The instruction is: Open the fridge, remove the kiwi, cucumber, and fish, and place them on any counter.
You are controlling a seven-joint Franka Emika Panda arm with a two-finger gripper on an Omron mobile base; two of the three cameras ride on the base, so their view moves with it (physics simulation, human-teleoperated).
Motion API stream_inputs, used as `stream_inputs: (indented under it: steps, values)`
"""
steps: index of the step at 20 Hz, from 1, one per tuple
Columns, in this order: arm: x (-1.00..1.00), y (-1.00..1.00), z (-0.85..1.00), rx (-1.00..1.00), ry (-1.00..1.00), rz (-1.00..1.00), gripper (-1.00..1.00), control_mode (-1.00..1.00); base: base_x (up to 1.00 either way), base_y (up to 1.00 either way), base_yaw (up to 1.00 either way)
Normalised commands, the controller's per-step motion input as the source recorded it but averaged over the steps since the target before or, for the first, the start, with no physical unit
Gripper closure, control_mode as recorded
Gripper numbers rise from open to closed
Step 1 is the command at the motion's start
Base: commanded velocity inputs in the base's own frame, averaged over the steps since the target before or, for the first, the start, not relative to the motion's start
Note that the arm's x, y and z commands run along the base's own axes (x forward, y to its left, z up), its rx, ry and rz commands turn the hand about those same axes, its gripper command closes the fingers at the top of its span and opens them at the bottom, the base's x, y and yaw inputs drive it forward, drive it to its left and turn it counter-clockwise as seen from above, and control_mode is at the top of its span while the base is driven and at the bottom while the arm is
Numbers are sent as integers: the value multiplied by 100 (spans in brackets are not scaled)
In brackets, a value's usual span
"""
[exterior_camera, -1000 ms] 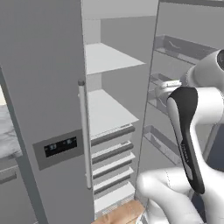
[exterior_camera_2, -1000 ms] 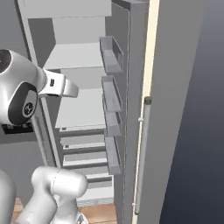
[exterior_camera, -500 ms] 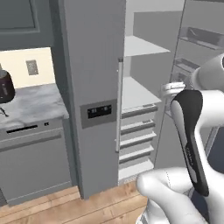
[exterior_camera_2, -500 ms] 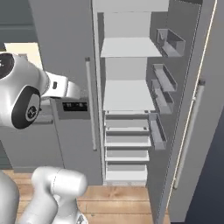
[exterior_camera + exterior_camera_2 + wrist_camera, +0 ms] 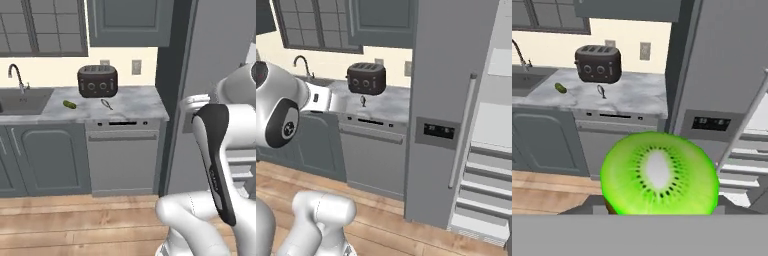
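Kiwi (image 5: pixel 660 174) sits cut face toward the hand camera, bright green with a pale core and a ring of dark seeds, right at the bottom of the hand view where the fingertips would rise; the jaws stand fairly wide and, judging from that position, are closed on the kiwi, though the fingertips themselves are hidden behind the fruit. Fridge (image 5: pixel 448 100) stands to the right with its white shelves exposed at the far right of the right base view. Tabletop (image 5: pixel 125 102) lies to the left of the fridge, above a dishwasher (image 5: pixel 122 155); on it are the cucumber (image 5: pixel 69 104) near the sink (image 5: pixel 20 97), the fish (image 5: pixel 107 104) just in front of the toaster (image 5: pixel 97 81), so two of three items appear delivered. Step in hand, as I read it: carry the kiwi over to the tabletop and set it down. To do it well: aim for the bare marbled patch right of the fish, well clear of the toaster and the front edge; lower until the fruit rests on the stone before releasing, since a rounded half may roll; keep the flat cut face down if possible. Then lift straight up.
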Motion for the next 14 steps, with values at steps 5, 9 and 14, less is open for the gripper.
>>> stream_inputs:
  steps: [5,9,14]
  values:
    - [0,0,0,0,0,0,100,100,76,3,6]
    - [0,0,0,0,0,0,100,100,91,0,0]
    - [0,0,0,0,0,0,100,100,86,19,0]
